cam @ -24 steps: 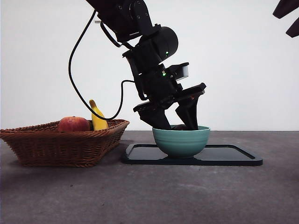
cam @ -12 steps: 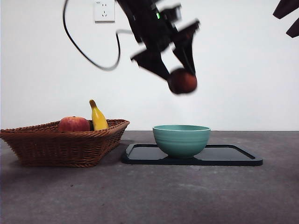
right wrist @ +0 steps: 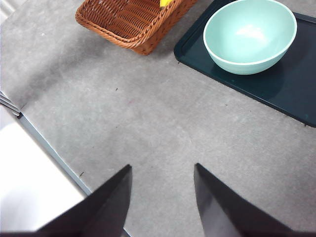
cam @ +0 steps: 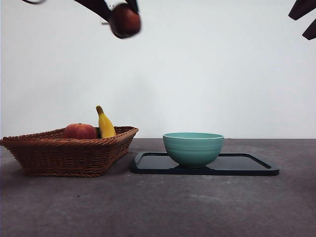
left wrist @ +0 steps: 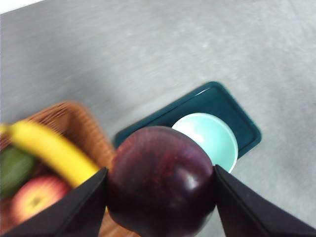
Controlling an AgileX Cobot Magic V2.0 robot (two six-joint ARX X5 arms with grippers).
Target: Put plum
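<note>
Up close, the left tool (left wrist: 160, 197) is clamped on the plum (left wrist: 160, 186), held high above the wicker basket (cam: 69, 153). Lower down, the banana (cam: 105, 124) and red apple (cam: 80, 131) lie in it. The teal bowl (cam: 193, 148) stands on the dark tray (cam: 247, 167) beside it. The right tool (right wrist: 162, 197) hangs open over bare table (right wrist: 163, 123).

A basket (cam: 69, 157) sits left of a bowl (cam: 193, 148) on a tray (cam: 247, 165).
</note>
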